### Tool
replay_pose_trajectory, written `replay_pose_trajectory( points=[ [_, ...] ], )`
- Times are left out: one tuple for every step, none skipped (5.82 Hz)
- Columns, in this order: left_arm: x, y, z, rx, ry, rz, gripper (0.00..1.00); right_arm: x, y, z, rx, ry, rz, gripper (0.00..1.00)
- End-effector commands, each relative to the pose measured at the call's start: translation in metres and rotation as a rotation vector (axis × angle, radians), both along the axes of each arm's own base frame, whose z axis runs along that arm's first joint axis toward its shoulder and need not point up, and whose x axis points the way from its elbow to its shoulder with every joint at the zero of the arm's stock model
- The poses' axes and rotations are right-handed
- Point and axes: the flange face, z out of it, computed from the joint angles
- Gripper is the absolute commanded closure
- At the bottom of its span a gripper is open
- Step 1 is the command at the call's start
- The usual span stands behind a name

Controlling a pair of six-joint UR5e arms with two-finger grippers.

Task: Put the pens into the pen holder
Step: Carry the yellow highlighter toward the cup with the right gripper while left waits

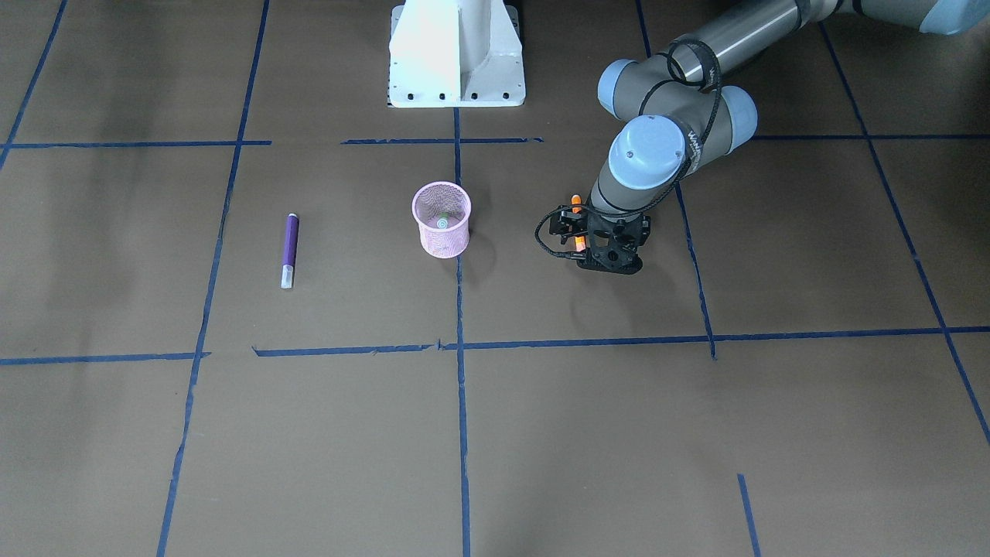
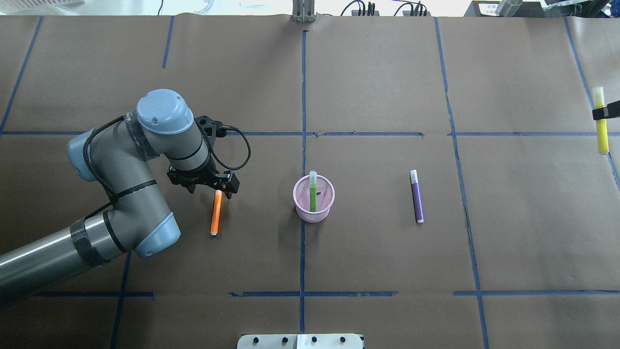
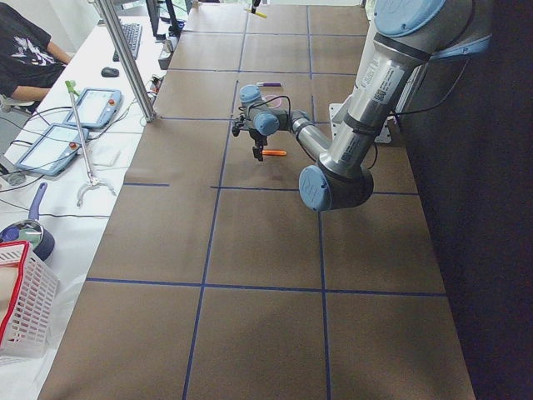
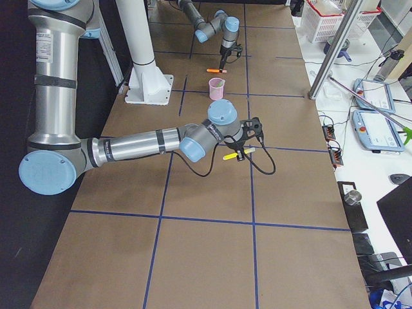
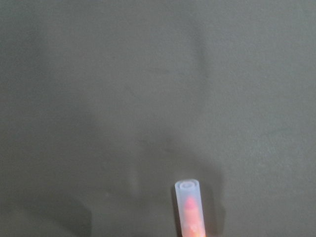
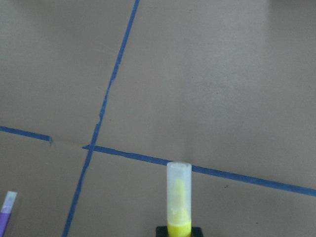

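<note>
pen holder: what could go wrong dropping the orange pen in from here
The left claw is still open above the orange pen; once gripped, it may swing or slip.
The green pen already stands in the pen holder; the orange one could knock it or tip the cup.

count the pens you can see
4: green pen in the pen holder, purple pen on the table, orange pen on the table under the left gripper, yellow pen in the right gripper.
</note>
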Motion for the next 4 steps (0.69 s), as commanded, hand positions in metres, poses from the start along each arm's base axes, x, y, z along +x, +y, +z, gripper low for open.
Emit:
replay_pose_trajectory(
  points=[
    [0.006, 0.004, -0.003, 0.008, -0.001, -0.025, 0.00, -0.029, -0.001, -0.057, -0.016, -0.080, 0.014, 0.96],
    [0.006, 0.004, -0.004, 0.014, 0.007, -0.025, 0.00, -0.049, -0.006, -0.084, -0.046, -0.126, 0.030, 0.96],
    [0.005, 0.003, -0.004, 0.018, 0.013, -0.025, 0.00, -0.077, 0.001, -0.099, -0.036, -0.127, 0.025, 0.95],
    [0.005, 0.003, -0.005, 0.023, 0.019, -0.025, 0.00, -0.124, 0.001, -0.136, -0.014, -0.147, 0.061, 0.95]
  ],
)
